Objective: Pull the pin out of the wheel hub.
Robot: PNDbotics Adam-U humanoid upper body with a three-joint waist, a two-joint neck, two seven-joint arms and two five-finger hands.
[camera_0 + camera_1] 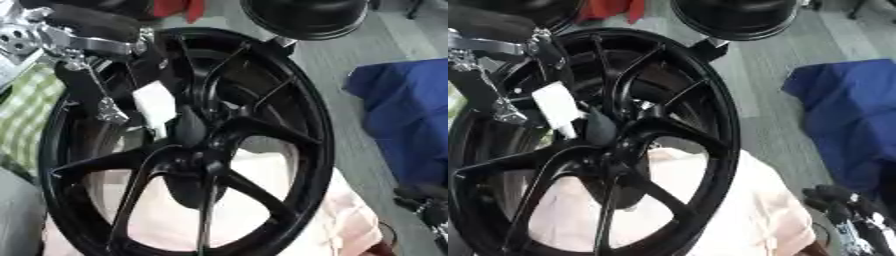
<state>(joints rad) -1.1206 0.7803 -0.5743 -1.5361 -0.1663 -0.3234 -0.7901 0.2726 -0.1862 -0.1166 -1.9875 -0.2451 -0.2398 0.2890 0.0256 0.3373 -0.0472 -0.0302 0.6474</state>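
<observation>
left eye view: left robot hand [131, 107] reaches into black wheel [289, 125] near hub [197, 160]; grip unclear. pull pin straight out. right robot hand [842, 205] idle, open.

Grey floor [332, 65] runs across the back, blue cloth [407, 115] heaped on the right, pale pink cloth [754, 200] spread below, something red [179, 9] up top.
</observation>
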